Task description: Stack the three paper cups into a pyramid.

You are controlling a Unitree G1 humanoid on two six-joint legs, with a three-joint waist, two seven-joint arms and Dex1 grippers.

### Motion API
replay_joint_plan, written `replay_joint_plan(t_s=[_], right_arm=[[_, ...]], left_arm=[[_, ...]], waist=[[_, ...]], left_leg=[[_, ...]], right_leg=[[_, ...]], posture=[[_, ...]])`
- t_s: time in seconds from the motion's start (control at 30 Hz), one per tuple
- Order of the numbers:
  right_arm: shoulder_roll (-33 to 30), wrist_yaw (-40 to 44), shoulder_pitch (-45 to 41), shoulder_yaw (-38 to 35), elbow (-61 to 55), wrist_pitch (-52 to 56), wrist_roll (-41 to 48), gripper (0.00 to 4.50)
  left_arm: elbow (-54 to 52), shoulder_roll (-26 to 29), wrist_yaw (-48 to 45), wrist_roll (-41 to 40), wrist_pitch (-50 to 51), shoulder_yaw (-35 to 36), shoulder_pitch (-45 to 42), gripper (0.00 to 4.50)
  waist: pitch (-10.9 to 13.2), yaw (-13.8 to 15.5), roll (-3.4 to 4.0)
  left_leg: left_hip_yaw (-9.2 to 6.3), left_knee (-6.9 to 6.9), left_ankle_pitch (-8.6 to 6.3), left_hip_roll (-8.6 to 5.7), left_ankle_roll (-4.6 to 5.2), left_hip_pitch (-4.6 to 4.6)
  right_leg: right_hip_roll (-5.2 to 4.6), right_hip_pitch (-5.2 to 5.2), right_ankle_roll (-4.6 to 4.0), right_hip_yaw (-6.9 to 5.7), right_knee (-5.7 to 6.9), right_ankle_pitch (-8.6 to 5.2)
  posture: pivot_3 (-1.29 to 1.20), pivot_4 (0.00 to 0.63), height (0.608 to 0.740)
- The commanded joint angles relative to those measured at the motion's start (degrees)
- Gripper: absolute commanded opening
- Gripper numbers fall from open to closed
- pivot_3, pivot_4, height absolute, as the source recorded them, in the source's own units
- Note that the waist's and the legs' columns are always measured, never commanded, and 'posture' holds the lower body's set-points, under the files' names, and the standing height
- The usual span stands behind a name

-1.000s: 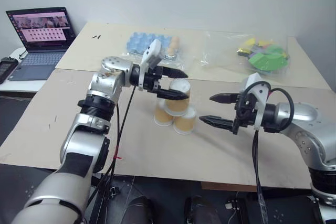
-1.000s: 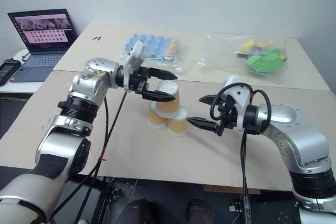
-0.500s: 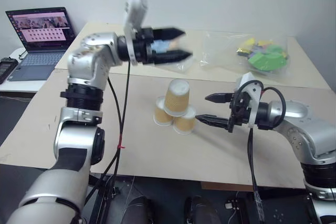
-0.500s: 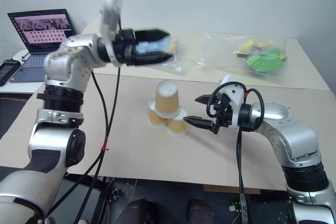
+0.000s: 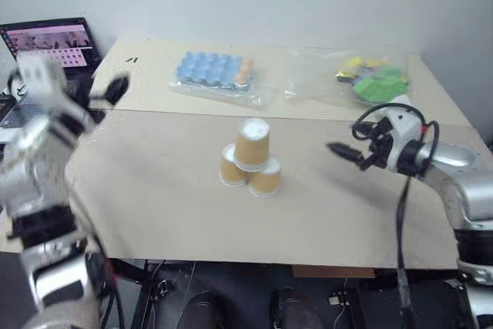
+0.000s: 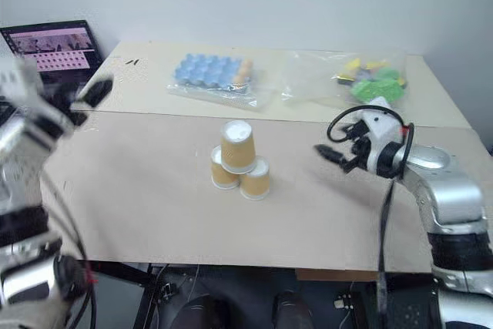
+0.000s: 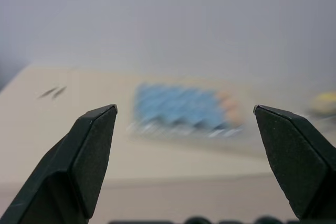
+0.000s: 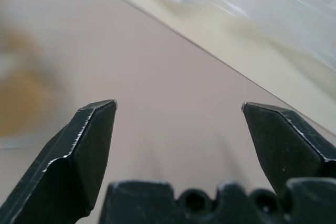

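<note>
- Table (image 5: pixel 154 213): pale board, bare near the front edge.
- Pyramid (image 5: pixel 250 163): mid-table; two cups side by side and touching, a third on top, all upside down, axes upright. It looks complete.
- Right gripper (image 5: pixel 344 155): fingers wide, holding nothing; well to the right of the pyramid, pointing toward it, the nearer one.
- Left gripper (image 5: pixel 108 92): fingers wide, empty; far left, well apart.
- Blue tray (image 5: pixel 214 73), bagged toys (image 5: pixel 375 82): far side.

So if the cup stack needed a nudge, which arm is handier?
Probably the right: its open claw sits well to the right of the pyramid, pointing toward it. The left claw is off by the table's far left edge.
</note>
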Motion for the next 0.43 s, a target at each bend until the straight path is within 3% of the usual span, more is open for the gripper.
replay_joint_plan(t_s=[0.03, 0.17, 0.43], right_arm=[[4.7, -13.6, -2.8, 0.1, 4.4, -5.0, -7.9, 4.50], [12.5, -23.2, -0.1, -4.7, 6.5, -11.6, -9.0, 4.50], [19.0, -25.4, 4.1, -9.8, 6.9, -20.9, -6.7, 4.50]], left_arm=[[-5.5, -2.6, 6.1, 1.7, -3.6, 1.5, 3.9, 4.44], [-4.7, -6.9, 11.6, 5.6, -10.7, 0.8, 10.0, 4.44], [1.0, -9.7, 15.2, 6.2, -19.6, -0.8, 9.2, 4.44]], waist=[[0.0, 0.3, -0.05], [0.0, 0.6, -0.04], [0.0, 0.6, -0.04]], left_leg=[[0.00, 0.08, 0.00, 0.00, -0.01, -0.01], [0.01, 0.13, 0.04, -0.08, -0.02, -0.10], [0.05, 0.13, 0.04, -0.10, -0.01, -0.06]], right_leg=[[-0.03, -0.02, 0.00, 0.00, 0.11, -0.02], [-0.16, -0.07, 0.01, -0.04, 0.21, -0.03], [-0.16, -0.03, 0.01, -0.03, 0.24, -0.02]], posture=[[0.00, 0.150, 0.724], [0.00, 0.150, 0.724], [0.00, 0.150, 0.724]])
